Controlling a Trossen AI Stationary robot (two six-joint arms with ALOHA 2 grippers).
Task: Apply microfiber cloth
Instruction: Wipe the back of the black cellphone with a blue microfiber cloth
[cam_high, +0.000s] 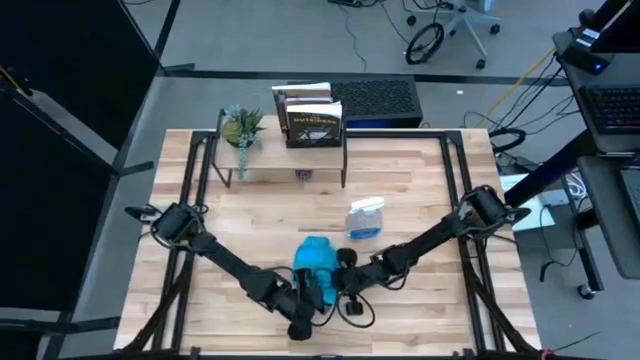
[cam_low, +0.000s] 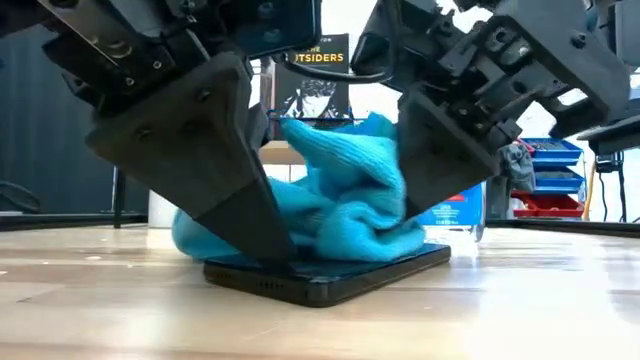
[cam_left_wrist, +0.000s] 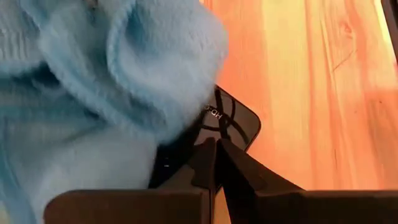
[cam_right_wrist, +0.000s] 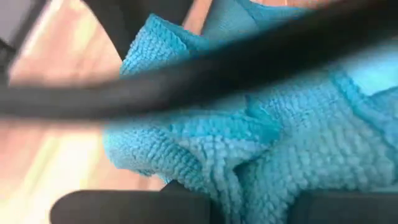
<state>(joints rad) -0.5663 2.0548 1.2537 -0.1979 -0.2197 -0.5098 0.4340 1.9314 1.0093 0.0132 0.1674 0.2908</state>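
Flanking the bunched microfiber cloth (cam_low: 345, 205) on a phone (cam_low: 330, 272), spray bottle (cam_high: 365, 220) behind.

I see a light wooden counter (cam_high: 420, 200) with a black phone (cam_low: 330, 275) lying flat near its front edge, a clear spray bottle (cam_high: 365, 220) resting past it, and at the back a small rack (cam_high: 290, 160) holding a plant and books

- High view: even, bright overhead light on the table (cam_high: 400, 180).
- Low view: backlit, dark arms silhouetted.
- Right wrist view: blurred dark cable (cam_right_wrist: 205, 68) crossing the close, out-of-focus foreground.
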